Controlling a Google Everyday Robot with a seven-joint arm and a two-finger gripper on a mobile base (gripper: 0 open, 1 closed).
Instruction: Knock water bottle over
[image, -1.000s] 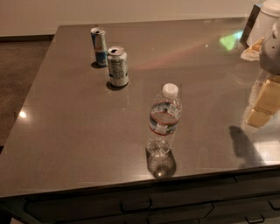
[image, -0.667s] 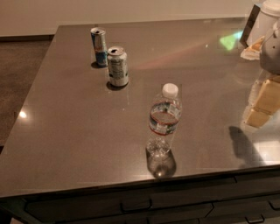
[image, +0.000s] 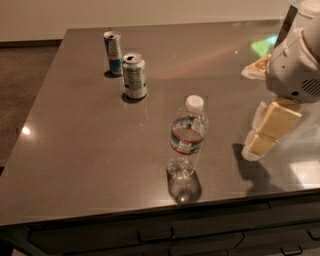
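Observation:
The water bottle (image: 187, 139) stands upright near the front edge of the dark table (image: 80, 140). It is clear and ribbed, with a white cap and a dark label band edged in red. My gripper (image: 256, 146) hangs from the white arm (image: 295, 65) at the right. It points down toward the tabletop, to the right of the bottle at about label height. A clear gap separates it from the bottle, and it holds nothing that I can see.
A silver soda can (image: 134, 75) and a slim blue-and-silver can (image: 113, 52) stand at the back left, well away from the bottle. The table's front edge runs just below the bottle, with drawers (image: 155, 235) under it. A pale object (image: 256, 66) lies behind the arm.
My gripper and arm have moved left, closer to the water bottle. The bottle and both cans have not moved.

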